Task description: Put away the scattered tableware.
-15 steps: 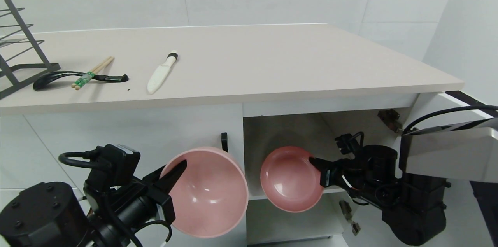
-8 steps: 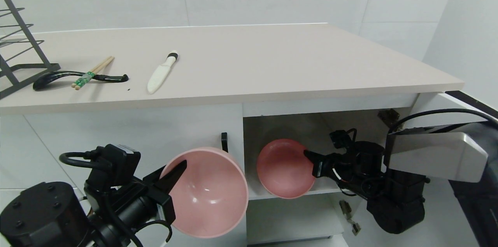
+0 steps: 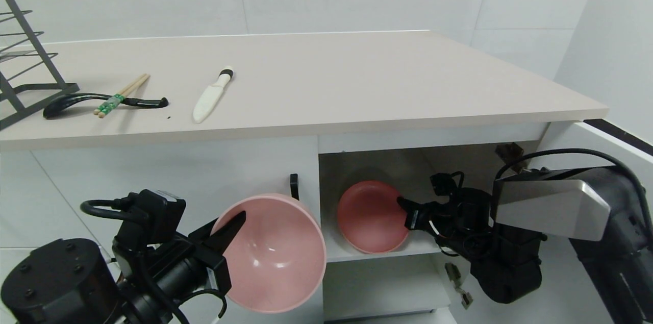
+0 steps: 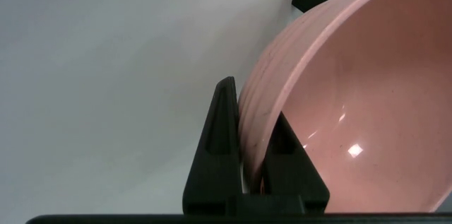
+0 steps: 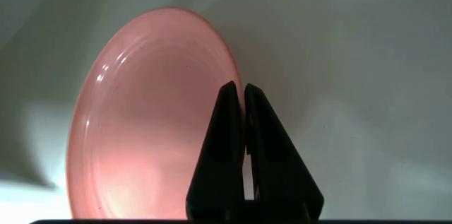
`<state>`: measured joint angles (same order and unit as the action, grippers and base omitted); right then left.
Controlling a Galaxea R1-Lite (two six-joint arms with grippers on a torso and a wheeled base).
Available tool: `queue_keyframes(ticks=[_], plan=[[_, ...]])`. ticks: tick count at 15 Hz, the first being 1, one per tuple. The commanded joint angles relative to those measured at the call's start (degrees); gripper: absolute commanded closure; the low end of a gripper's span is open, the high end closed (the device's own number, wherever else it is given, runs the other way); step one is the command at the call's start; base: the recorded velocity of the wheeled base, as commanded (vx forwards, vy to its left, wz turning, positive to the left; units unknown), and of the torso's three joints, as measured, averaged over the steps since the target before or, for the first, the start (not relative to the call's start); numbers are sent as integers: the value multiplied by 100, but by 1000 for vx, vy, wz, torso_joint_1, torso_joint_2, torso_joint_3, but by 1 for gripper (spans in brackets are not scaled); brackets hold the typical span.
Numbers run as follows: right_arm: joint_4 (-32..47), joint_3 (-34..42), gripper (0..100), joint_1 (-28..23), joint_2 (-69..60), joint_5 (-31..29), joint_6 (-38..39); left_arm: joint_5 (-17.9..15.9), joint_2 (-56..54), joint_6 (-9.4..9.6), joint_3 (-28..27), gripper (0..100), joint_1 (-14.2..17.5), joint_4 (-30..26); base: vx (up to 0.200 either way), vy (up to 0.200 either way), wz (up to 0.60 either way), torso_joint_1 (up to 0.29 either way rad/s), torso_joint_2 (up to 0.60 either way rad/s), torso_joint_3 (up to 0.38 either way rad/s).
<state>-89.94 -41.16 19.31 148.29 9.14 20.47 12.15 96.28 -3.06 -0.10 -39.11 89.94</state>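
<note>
White-tiled kitchen corner with a pale beige countertop (image 3: 357, 79) over white cupboards. The shallow round pink plate (image 3: 370, 217) (image 5: 148, 111) stands on edge inside the open cupboard, its rim clamped between the closed fingers of the right pincer (image 3: 403, 205) (image 5: 244, 93). The plate extends to the left of the tips, and the white inner shelf (image 3: 423, 248) lies just below them; whether the plate's lower rim touches the shelf cannot be told. Left of this, the left pincer (image 3: 237, 222) (image 4: 253, 104) grips the rim of a deep round pink bowl (image 3: 275, 257) (image 4: 353, 111), one finger inside and one outside. The bowl hangs to the right of that pincer, in front of the closed cupboard door with its black handle (image 3: 294, 186). Well above the left pincer, on the countertop, lie a white knife with a black band (image 3: 211, 95), a pair of wooden chopsticks (image 3: 121, 94) crossing a black spoon (image 3: 76, 100), and a dark wire rack (image 3: 20, 58). Judged progress: the plate is nearly stowed but not yet released; the bowl and all the cutlery remain to be put away.
</note>
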Motion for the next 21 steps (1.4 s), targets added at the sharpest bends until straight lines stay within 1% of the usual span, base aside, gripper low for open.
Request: queue_keyframes(ticks=[1,6,9,12,16,17,18,21], plan=[[-6,-200,100,29,183,-141,107,-3,49,-2,1,100,0,6,0,0,0,0,0,0],[-6,-261,100,38,271,-158,212,6,57,-2,1,100,0,6,0,0,0,0,0,0],[-6,-384,100,55,297,-176,414,6,110,-10,1,100,0,6,0,0,0,0,0,0],[-6,-525,100,55,420,-352,414,6,145,-54,1,100,-18,6,0,0,0,0,0,0],[-6,-551,100,117,456,-413,511,6,154,-54,1,100,-27,6,0,0,0,0,0,0],[-6,-657,100,117,464,-536,564,6,172,-54,1,100,-27,6,0,0,0,0,0,0],[-6,-692,0,117,482,-589,564,6,180,-54,1,100,-27,6,0,0,0,0,0,0],[-6,-692,0,108,543,-615,502,6,198,-116,1,100,-44,6,0,0,0,0,0,0]])
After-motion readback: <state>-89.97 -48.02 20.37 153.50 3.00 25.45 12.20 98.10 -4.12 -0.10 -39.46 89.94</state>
